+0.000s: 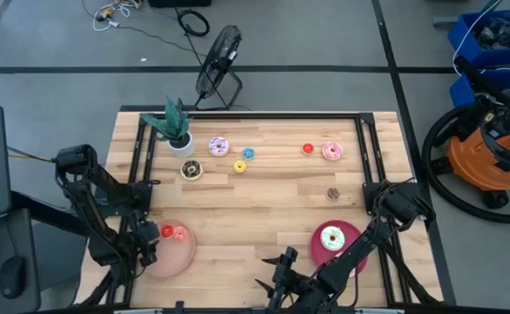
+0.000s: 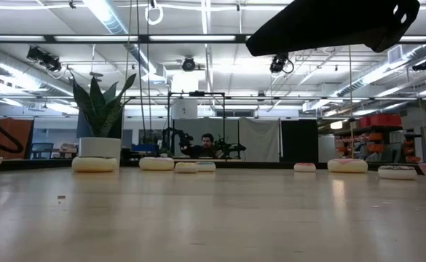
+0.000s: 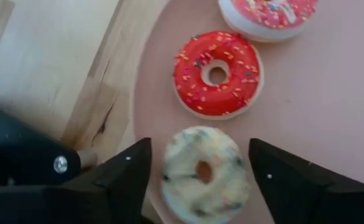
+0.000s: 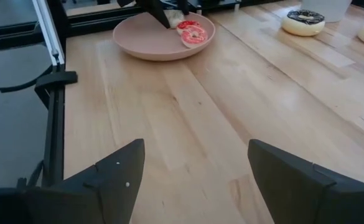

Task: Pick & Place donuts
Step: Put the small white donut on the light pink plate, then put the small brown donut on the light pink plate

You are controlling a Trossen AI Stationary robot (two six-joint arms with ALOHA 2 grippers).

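While our left gripper (image 3: 197,171) hangs over the near-left pink plate (image 1: 178,255), its fingers stand spread on either side of a white sprinkled donut (image 3: 203,174) that lies on the plate between them, untouched as far as we can tell. Just beyond it on the same plate sit a red donut (image 3: 218,73) and, farther on, a pink-iced donut (image 3: 270,15) partly cut off by the frame.

Our right gripper (image 4: 194,180) waits well above the near middle of the table (image 1: 263,205), fingers spread wide over bare wood and holding nothing. From there we see the pink plate well ahead of it, and a chocolate donut (image 4: 303,22) off to the far side.

On the near right, a white donut with blue icing (image 1: 331,237) rests on the crimson plate (image 1: 350,231). Across the far part of the table lie the rest: a purple-iced donut (image 1: 219,146) beside the potted plant (image 1: 176,129), the chocolate one below it, a small blue donut (image 1: 248,153) and a small yellow donut (image 1: 240,166) near the middle, a small red donut (image 1: 307,149) and a pink donut (image 1: 332,150) toward the right, and a small dark donut (image 1: 332,194) nearer to us.
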